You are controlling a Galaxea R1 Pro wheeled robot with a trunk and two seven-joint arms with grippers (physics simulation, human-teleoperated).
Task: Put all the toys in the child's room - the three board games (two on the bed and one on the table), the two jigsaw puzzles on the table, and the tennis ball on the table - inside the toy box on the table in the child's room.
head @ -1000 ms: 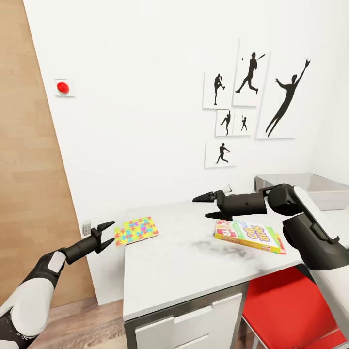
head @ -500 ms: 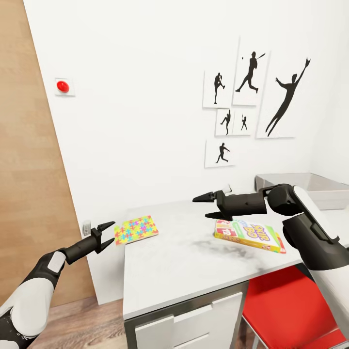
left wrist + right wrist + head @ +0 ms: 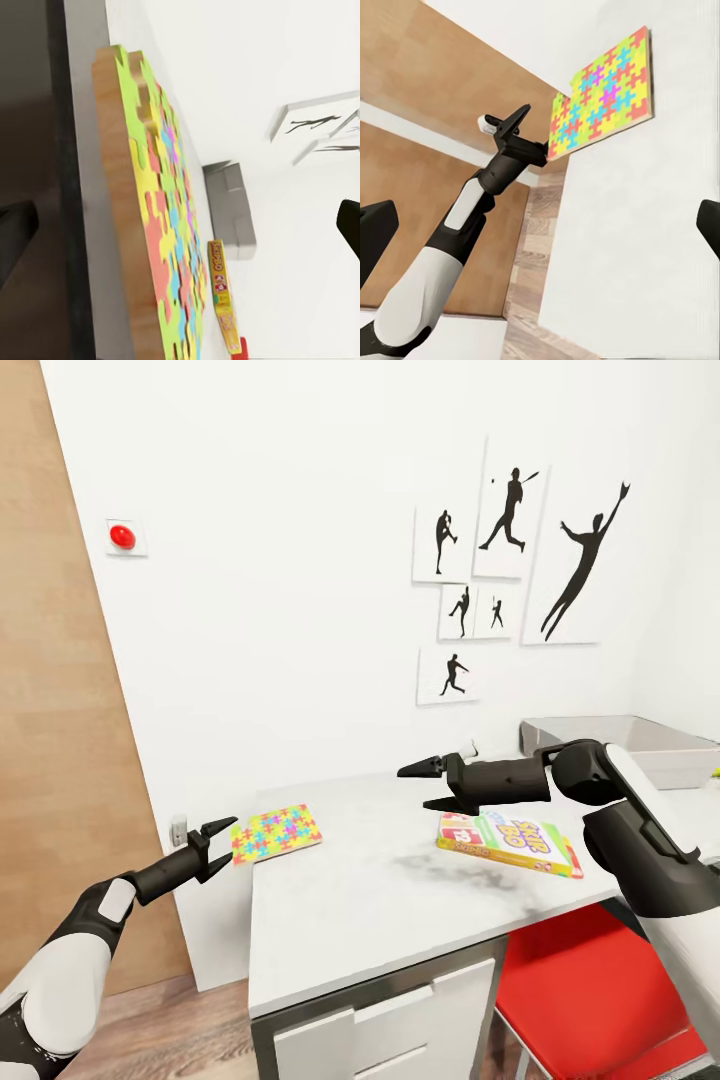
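A multicoloured jigsaw puzzle [image 3: 275, 832] lies flat at the table's left edge, one corner overhanging it. My left gripper [image 3: 218, 842] is open just beyond that corner, beside the table; the left wrist view has the puzzle [image 3: 161, 240] edge-on and close. A board game box [image 3: 508, 842] lies toward the right of the white table [image 3: 380, 900]. Above the box's left end my right gripper [image 3: 425, 785] hovers open and empty. At the back right stands the grey toy box [image 3: 640, 745]. The right wrist view looks down on the puzzle [image 3: 600, 94] and my left gripper [image 3: 514, 120].
A red chair [image 3: 590, 1000] is tucked under the table's right part, with white drawers [image 3: 400, 1020] under its front. A wooden panel [image 3: 50, 760] rises at the left beside the white wall. A small yellow-green speck [image 3: 716, 772] shows at the right edge.
The whole picture has shifted slightly left and up, so the camera moved. Both arms keep the same pose and nothing on the table was touched.
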